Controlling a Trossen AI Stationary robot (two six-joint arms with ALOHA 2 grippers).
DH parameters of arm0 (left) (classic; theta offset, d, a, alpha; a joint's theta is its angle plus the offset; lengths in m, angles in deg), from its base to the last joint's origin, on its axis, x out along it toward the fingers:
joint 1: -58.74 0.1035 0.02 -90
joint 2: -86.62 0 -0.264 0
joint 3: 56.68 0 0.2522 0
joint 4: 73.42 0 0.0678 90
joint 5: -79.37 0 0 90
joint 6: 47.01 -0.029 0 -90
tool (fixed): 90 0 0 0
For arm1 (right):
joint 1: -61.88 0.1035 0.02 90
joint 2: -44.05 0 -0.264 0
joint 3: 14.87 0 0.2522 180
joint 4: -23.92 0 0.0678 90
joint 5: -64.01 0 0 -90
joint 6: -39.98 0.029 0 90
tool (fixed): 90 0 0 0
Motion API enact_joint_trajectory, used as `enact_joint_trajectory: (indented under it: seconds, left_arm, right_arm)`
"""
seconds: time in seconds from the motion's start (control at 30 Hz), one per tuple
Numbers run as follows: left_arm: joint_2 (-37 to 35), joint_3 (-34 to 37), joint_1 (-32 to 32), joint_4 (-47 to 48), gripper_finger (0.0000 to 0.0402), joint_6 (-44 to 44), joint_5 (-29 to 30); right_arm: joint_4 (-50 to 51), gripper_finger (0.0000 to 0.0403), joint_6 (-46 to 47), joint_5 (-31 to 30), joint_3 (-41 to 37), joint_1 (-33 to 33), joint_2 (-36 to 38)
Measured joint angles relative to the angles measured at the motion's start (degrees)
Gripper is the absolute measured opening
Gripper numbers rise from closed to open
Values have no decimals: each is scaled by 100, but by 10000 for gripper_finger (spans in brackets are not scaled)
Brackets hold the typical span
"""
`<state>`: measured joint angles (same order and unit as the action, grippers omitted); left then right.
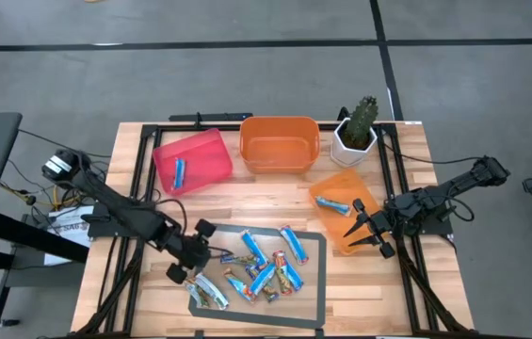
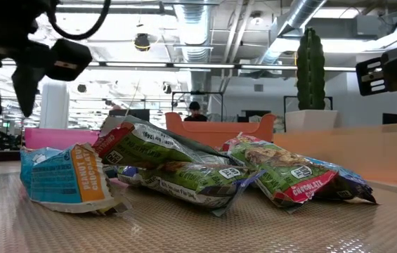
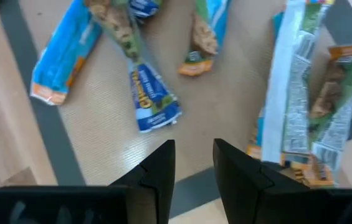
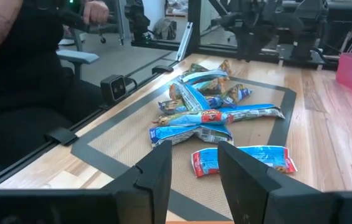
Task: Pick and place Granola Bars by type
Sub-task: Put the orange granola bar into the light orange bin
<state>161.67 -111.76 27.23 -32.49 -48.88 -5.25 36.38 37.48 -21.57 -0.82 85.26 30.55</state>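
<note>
Several granola bars (image 1: 264,266), mostly blue wrappers with some green and brown, lie heaped on a grey mat (image 1: 314,247) at the table's near middle. One blue bar (image 1: 179,171) lies in the red bin (image 1: 200,151). Another blue bar (image 1: 333,202) lies on a flat orange tray (image 1: 358,209). My left gripper (image 1: 200,259) hangs open over the mat's left edge, slanting down, with bars (image 3: 154,102) beyond its fingertips (image 3: 194,165) and nothing between them. My right gripper (image 1: 360,234) stands open at the tray's near side, pointing level toward the heap (image 4: 200,109).
An orange bin (image 1: 280,143) stands at the far middle beside the red bin. A cactus in a white pot (image 1: 356,132) stands at the far right. A person (image 4: 14,56) sits beyond the table's near edge. Bare wood shows between the bins and the mat.
</note>
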Motion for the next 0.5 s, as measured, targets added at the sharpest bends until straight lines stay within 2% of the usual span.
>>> enact_joint_trajectory:
  seconds: [0.37,0.5]
  left_arm:
    - [1076,-861,-589,81,103,18,3]
    - [1468,-1114,-759,155,106,105,246]
  right_arm:
    - [0,123,0,1,0,0,2]
    - [0,123,0,0,0,0,2]
